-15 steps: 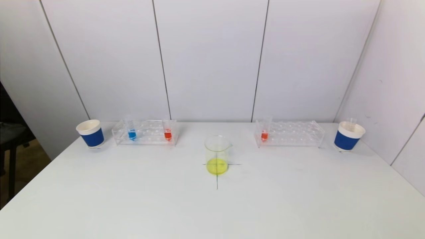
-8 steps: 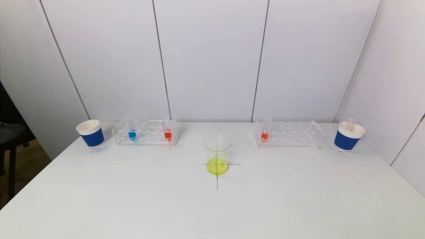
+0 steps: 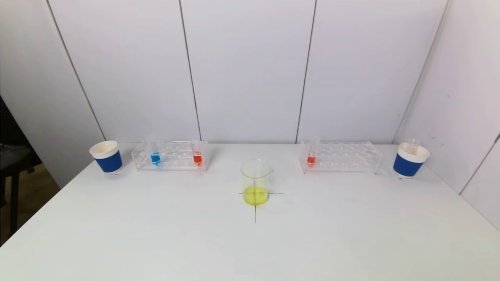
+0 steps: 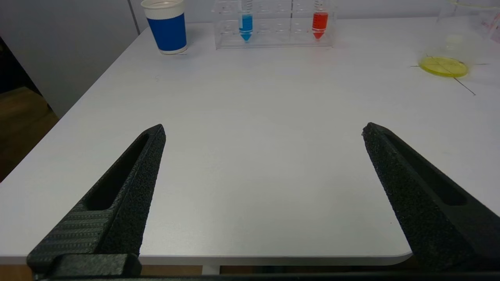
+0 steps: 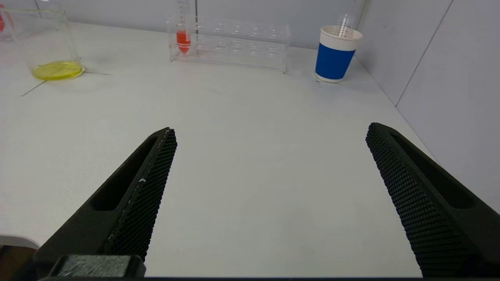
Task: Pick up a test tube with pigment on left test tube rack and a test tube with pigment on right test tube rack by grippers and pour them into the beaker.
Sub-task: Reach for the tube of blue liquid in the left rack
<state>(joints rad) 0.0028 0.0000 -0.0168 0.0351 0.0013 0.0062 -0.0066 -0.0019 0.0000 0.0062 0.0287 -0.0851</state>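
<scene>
A clear beaker (image 3: 256, 181) with yellow liquid stands at the table's middle on a black cross mark. The left rack (image 3: 172, 156) at the back left holds a blue tube (image 3: 155, 155) and a red tube (image 3: 197, 155). The right rack (image 3: 341, 158) at the back right holds one red tube (image 3: 311, 156). Both grippers are out of the head view. My left gripper (image 4: 263, 130) is open and empty over the table's near left edge, far from the left rack (image 4: 273, 23). My right gripper (image 5: 270, 132) is open and empty over the near right part, far from the right rack (image 5: 230, 43).
A blue-and-white paper cup (image 3: 106, 157) stands left of the left rack. Another cup (image 3: 410, 160) right of the right rack holds an empty clear tube (image 3: 413, 143). White wall panels close the back and right side. The table's left edge drops off to the floor.
</scene>
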